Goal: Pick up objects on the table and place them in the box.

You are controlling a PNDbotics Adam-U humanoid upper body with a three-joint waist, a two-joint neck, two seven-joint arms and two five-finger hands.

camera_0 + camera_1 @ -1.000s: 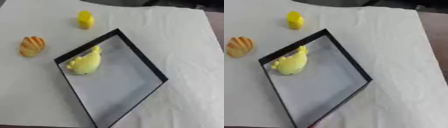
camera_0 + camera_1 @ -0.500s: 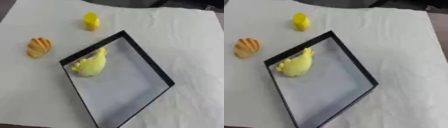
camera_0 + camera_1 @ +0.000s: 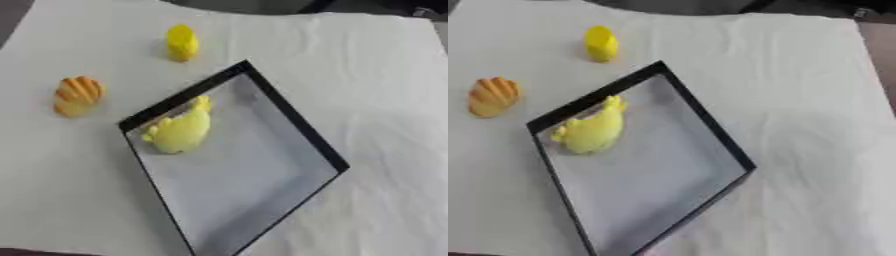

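Note:
A black-rimmed box (image 3: 302,140) with a pale grey floor lies askew in the middle of the white cloth. Inside it, against the upper left wall, rests a yellow lumpy toy (image 3: 181,131). Outside the box, to its left on the cloth, lies an orange ridged object (image 3: 77,95). A small yellow upright object (image 3: 182,42) stands beyond the box's top corner. Neither hand shows in either view.
The white cloth (image 3: 376,75) covers the table and is wrinkled on the right. A dark strip of the far table edge (image 3: 710,6) runs along the top. A brownish surface (image 3: 881,50) shows past the cloth's right edge.
The whole picture has shifted, so the camera has moved. The things on the cloth keep their places relative to each other.

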